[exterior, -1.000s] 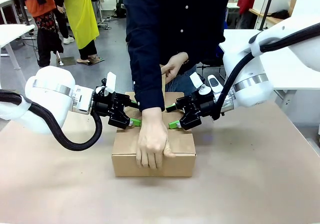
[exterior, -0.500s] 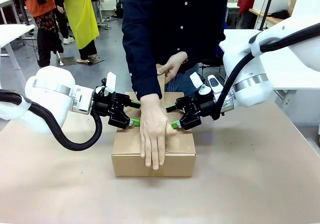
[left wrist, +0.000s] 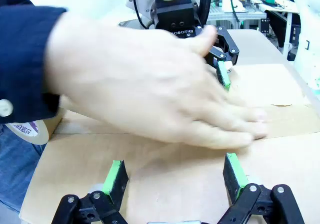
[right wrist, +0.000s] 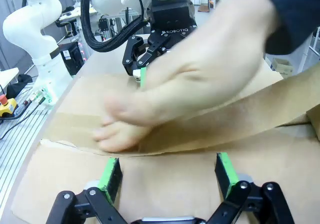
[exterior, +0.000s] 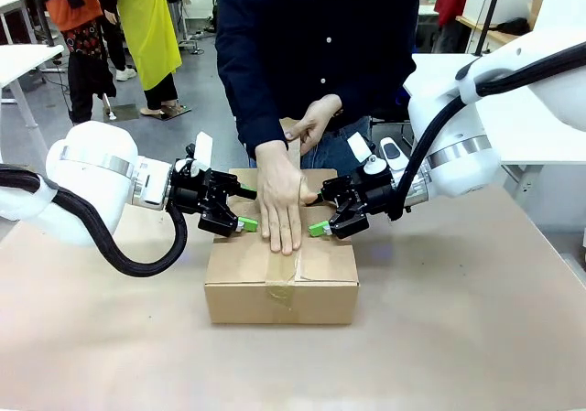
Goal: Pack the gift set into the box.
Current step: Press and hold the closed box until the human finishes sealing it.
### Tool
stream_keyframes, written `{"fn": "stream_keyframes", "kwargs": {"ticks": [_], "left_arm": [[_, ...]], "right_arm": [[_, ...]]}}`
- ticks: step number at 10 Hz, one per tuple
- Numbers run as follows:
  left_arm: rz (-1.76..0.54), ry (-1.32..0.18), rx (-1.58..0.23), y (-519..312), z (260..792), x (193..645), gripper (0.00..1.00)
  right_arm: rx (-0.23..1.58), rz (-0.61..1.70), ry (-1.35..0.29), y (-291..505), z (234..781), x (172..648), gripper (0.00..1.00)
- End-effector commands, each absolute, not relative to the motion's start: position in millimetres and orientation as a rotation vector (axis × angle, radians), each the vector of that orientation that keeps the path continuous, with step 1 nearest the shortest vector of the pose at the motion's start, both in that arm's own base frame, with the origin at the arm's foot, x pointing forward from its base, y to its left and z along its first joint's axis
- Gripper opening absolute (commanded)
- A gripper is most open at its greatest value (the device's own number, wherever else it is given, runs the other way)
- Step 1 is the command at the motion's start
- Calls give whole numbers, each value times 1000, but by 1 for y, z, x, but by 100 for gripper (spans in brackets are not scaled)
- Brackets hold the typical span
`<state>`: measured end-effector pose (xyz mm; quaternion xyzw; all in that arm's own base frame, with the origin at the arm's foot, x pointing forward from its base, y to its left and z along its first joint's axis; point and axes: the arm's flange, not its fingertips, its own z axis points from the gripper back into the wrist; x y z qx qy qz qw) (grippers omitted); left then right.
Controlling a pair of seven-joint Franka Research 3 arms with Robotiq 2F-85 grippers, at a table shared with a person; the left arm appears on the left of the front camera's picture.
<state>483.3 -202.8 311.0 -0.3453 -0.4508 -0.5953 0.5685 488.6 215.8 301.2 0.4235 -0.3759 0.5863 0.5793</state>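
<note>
The box (exterior: 238,274) stands mid-table with its flaps down, and the gift set is hidden. A person's hand (exterior: 279,205) lies flat on the top seam over a strip of brown tape (exterior: 282,278). My left gripper (exterior: 247,208) is open at the box's left top edge, its green pads (left wrist: 115,176) resting on the cardboard (left wrist: 170,159). My right gripper (exterior: 316,213) is open at the right top edge, with its pads (right wrist: 226,171) on the flap (right wrist: 165,169). Each wrist view shows the other gripper across the box: the right gripper (left wrist: 222,69) and the left gripper (right wrist: 142,67).
The person stands close against the table's far edge and holds a tape roll (left wrist: 27,130) in the other hand (exterior: 316,123). Brown tape (right wrist: 280,109) runs from the roll to the seam. Bare tabletop (exterior: 458,338) surrounds the box.
The person's hand slid from the box's front edge back along the top seam toward the far side, leaving tape over the front edge. Both grippers stayed in place.
</note>
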Motion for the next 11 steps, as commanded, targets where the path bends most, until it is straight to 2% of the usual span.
{"fn": "stream_keyframes", "kwargs": {"ticks": [1,11], "left_arm": [[-1395,-1056,-808,-203,310,482,100],[-1395,-1056,-808,-203,310,482,100]], "right_arm": [[985,1374,-887,216,298,487,100],[985,1374,-887,216,298,487,100]]}}
